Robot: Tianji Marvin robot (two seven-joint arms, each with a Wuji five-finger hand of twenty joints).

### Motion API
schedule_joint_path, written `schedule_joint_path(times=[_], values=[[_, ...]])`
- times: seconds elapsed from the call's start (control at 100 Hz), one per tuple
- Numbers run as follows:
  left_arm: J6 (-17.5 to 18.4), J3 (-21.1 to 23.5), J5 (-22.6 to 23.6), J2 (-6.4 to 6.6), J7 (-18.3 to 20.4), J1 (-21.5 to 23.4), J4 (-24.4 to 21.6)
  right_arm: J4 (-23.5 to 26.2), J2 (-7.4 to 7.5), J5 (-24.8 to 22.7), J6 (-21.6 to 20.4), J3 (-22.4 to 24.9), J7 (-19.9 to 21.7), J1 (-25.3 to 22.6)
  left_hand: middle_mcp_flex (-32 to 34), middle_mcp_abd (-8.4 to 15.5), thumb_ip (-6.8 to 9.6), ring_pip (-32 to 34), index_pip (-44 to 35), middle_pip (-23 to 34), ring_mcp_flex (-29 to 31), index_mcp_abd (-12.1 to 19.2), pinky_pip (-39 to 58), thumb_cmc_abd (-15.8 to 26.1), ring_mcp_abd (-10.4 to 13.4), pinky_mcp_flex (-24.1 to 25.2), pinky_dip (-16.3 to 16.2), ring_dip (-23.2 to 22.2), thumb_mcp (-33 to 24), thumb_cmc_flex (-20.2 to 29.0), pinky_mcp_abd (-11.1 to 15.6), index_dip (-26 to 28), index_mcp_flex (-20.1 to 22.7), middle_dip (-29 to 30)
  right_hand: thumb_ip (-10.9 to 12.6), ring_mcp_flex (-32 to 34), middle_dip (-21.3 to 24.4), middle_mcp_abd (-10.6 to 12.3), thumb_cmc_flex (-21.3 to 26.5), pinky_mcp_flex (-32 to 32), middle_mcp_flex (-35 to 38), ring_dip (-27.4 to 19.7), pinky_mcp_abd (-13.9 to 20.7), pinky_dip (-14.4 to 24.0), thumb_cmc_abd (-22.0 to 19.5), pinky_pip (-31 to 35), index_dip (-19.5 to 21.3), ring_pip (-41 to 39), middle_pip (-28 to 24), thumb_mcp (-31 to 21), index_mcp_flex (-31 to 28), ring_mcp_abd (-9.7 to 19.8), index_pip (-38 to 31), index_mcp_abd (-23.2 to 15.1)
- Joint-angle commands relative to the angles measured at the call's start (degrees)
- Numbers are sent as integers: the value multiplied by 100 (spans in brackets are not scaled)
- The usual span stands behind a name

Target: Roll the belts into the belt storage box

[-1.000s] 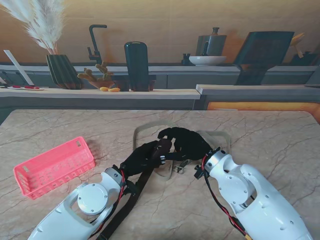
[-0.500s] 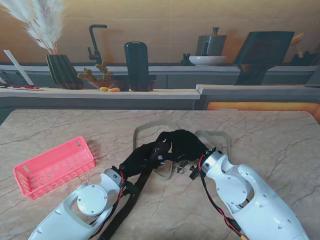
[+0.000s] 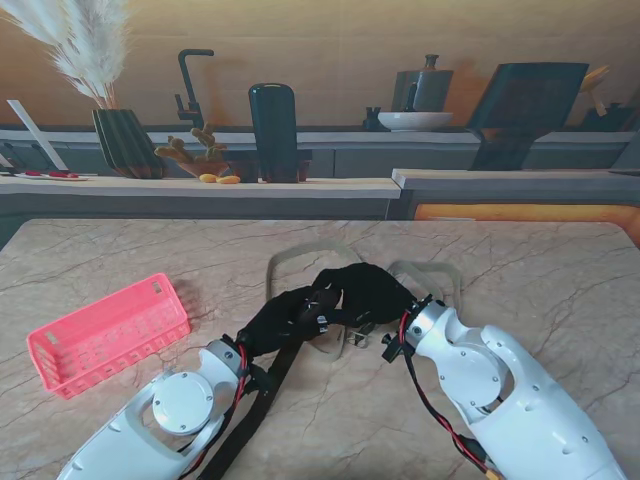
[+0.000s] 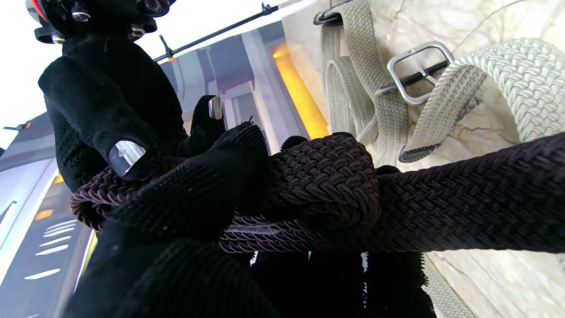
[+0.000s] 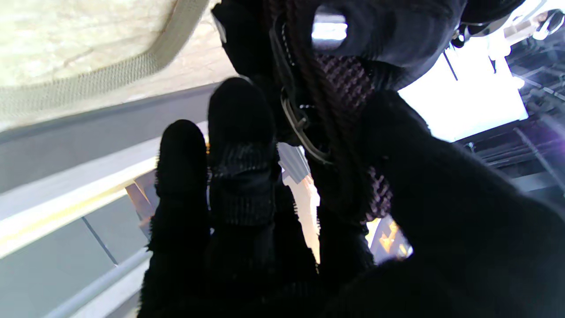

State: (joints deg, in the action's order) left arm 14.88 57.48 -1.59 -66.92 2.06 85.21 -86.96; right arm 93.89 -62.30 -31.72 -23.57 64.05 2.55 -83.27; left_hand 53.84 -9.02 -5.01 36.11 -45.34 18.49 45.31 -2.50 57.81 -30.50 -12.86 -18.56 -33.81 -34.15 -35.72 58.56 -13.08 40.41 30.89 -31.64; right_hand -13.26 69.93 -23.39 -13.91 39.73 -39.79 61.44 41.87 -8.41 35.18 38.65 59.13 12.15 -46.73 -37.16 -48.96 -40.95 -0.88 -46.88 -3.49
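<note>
Left hand [image 3: 283, 318] clamped on dark belt [image 4: 463, 207] – fingers [image 4: 194, 194] wrapped round coil start. Right hand [image 3: 365, 290] closed on same belt at buckle end, now drawn closer against left than a second ago – roll tightening. Beige belt [image 3: 300, 256] beneath hands, untouched. Pink box [image 3: 105, 335] well left of hands, unfilled; rolling barely begun.

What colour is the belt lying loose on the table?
Beige, in a woven braid, with a silver buckle; the belt shows best in the left wrist view.
</note>
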Motion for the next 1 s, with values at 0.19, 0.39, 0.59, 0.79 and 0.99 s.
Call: schedule_joint_path(times=[0.19, 0.39, 0.59, 0.79, 0.99], values=[[197, -7, -96, -30, 45, -93, 56, 263, -69, -498, -338, 176, -490, -91, -730, 196, 52, -437, 754, 460, -586, 159, -615, 77, 41, 672, 135, 129, -246, -2609, -58, -340, -149, 872, 23, 250, -24, 1064, 507, -23, 544, -36, 40, -83, -482, 59, 116, 128, 91, -447, -813, 42, -1263, -1077], [223, 34, -135, 1, 162, -88, 55, 448, -101, -968, -618, 399, -913, -81, -866, 125, 41, -1140, 1263, 169, -970, 124, -1348, 110, 68, 936, 220, 399, -25, -2839, -91, -570, -81, 958, 17, 346, -31, 1110, 442, -129, 599, -33, 62, -105, -468, 99, 103, 144, 85, -460, -806, 139, -1334, -1167], [179, 53, -207, 20, 268, -85, 34, 740, -79, -1125, -701, 645, -863, -29, -784, 149, 85, -1223, 1402, 135, -892, 129, -1366, 126, 133, 883, 184, 445, -87, -2575, -101, -638, -54, 978, 3, 352, -23, 1121, 401, -127, 585, -31, 73, -127, -496, 91, 87, 163, 88, -478, -772, 161, -1351, -1190], [73, 37, -252, 11, 274, -71, -2, 822, -74, -1264, -726, 751, -878, 177, -562, 162, 122, -1128, 1441, 222, -650, 34, -1277, 679, 138, 690, 94, 473, 169, -1893, -107, -706, -15, 986, -9, 351, -31, 1150, 372, -149, 552, -19, 118, -141, -527, 104, 87, 167, 60, -482, -727, 195, -1379, -1224], [-64, 52, -323, -27, 179, -38, -39, 852, -70, -1432, -733, 806, -952, 270, -314, 118, -108, -817, 1234, 365, -490, 131, -910, 954, 52, 627, 44, 397, 740, -1015, -148, -534, 147, 948, -17, 350, -33, 1169, 336, -157, 530, -7, 141, -156, -574, 108, 89, 163, 19, -482, -678, 242, -1414, -1249]])
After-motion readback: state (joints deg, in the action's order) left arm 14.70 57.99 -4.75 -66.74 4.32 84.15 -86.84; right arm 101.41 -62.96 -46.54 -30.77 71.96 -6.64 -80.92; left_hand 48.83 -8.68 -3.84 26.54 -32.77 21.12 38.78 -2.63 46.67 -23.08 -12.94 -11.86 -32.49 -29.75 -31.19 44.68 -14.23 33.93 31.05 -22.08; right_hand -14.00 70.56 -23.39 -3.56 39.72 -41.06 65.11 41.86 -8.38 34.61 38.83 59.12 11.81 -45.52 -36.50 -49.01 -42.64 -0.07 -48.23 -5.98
